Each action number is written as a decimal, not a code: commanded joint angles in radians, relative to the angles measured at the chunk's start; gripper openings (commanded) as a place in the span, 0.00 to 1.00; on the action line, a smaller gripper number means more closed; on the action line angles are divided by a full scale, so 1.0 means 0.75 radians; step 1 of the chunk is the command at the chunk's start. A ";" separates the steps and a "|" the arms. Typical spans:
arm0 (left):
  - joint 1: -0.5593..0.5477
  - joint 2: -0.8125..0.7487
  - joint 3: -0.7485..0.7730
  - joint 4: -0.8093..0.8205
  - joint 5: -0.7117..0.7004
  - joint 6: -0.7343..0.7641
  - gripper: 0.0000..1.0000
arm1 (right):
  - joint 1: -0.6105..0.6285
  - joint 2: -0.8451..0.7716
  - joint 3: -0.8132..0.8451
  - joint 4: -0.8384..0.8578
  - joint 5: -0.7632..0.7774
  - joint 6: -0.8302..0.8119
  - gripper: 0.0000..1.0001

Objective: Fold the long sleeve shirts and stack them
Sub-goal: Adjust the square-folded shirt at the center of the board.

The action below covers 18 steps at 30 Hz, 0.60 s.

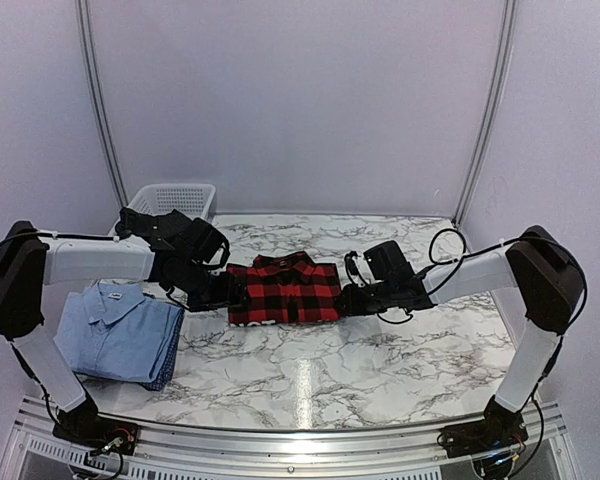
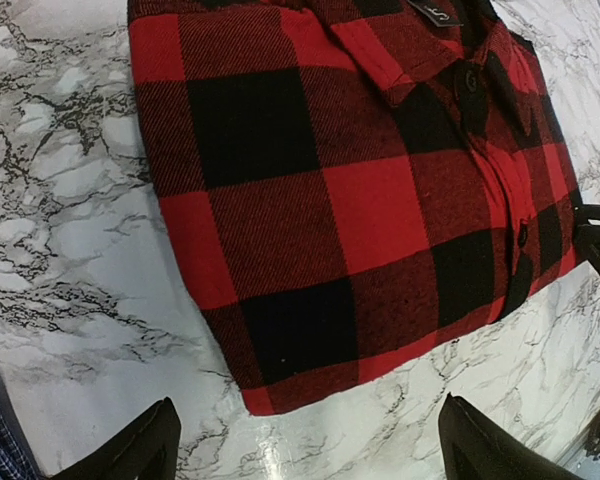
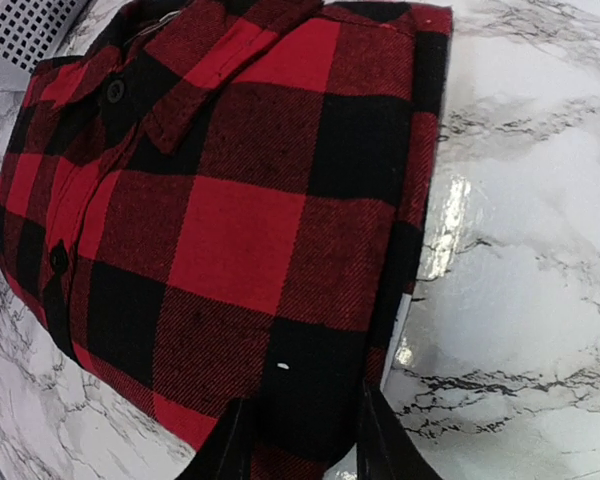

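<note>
White-walled booth, marble surface (image 1: 320, 370). Folded red-and-black flannel shirt (image 1: 283, 290) lies at centre; folded light blue shirt (image 1: 115, 335) near left, well apart. Left tool (image 2: 310, 450) wide, just beside the flannel's left edge. Right tool (image 3: 302, 445) narrow around its right edge; actual clamp, cannot tell. White mesh basket (image 1: 170, 197) far left.

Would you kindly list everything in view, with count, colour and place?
flannel shirt: one, red-and-black check, folded, middle of the table
blue shirt: one, light blue, collared, folded, near left of the table
basket: one, white mesh, far left corner
table: one, white marble with grey veins
left gripper: one, black, jaws wide apart with nothing between them, over the table at the flannel's left edge
right gripper: one, black, jaws narrow, pinching the flannel's right edge
</note>
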 commanded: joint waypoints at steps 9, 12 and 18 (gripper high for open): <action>-0.014 -0.115 -0.132 0.160 0.083 -0.039 0.93 | 0.017 -0.198 -0.204 -0.109 0.019 0.026 0.00; -0.023 -0.129 -0.149 0.168 0.098 -0.059 0.93 | 0.019 -0.304 -0.323 -0.135 0.015 0.047 0.00; -0.032 -0.097 -0.107 0.192 0.104 -0.049 0.92 | 0.020 -0.516 -0.489 -0.193 0.030 0.102 0.21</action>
